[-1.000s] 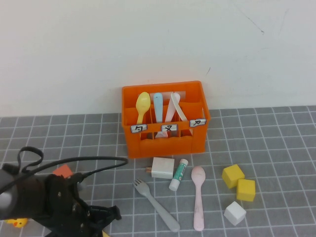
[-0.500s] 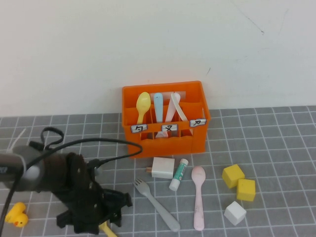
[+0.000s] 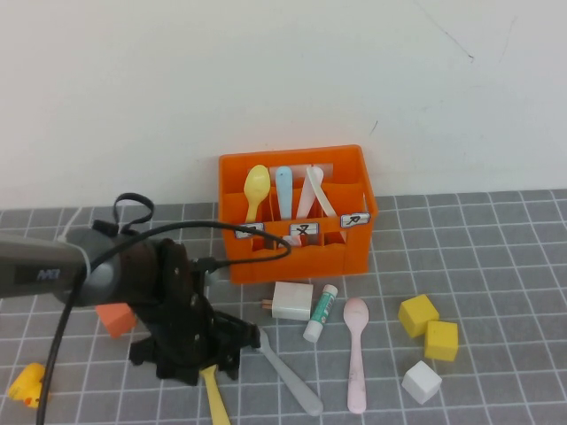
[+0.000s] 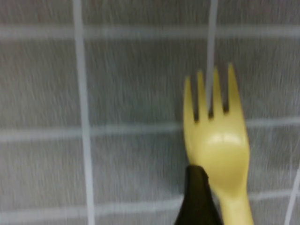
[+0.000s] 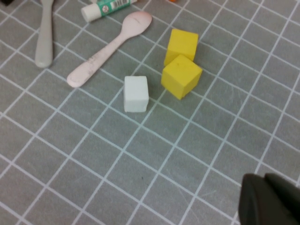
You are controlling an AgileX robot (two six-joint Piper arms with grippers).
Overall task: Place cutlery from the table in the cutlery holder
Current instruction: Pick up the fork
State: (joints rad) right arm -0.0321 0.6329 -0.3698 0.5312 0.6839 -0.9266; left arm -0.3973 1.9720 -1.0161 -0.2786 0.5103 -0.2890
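My left gripper [image 3: 209, 361] is part open at the yellow fork [image 3: 215, 398], low over the grey tiled table [image 3: 496, 266], left of the grey fork [image 3: 285, 374]. In the left wrist view the yellow fork [image 4: 218, 150] points its tines away, with one dark finger [image 4: 199, 199] against its neck. The pale pink spoon [image 3: 356, 363] lies right of the grey fork. The orange cutlery holder [image 3: 297, 261] stands at the back with several pieces standing in it. My right gripper [image 5: 269, 199] is shut and empty above bare tiles, near the pink spoon [image 5: 110, 47] and grey fork [image 5: 44, 33].
A white box [image 3: 291, 301] and a white-and-green tube [image 3: 321, 314] lie in front of the holder. Two yellow cubes [image 3: 430, 328] and a white cube [image 3: 422, 382] sit at the right. An orange block [image 3: 115, 317] and a yellow duck [image 3: 25, 385] are at the left.
My left arm has moved right and back toward the holder, and the yellow fork has moved with it. The orange block and duck were already in sight.
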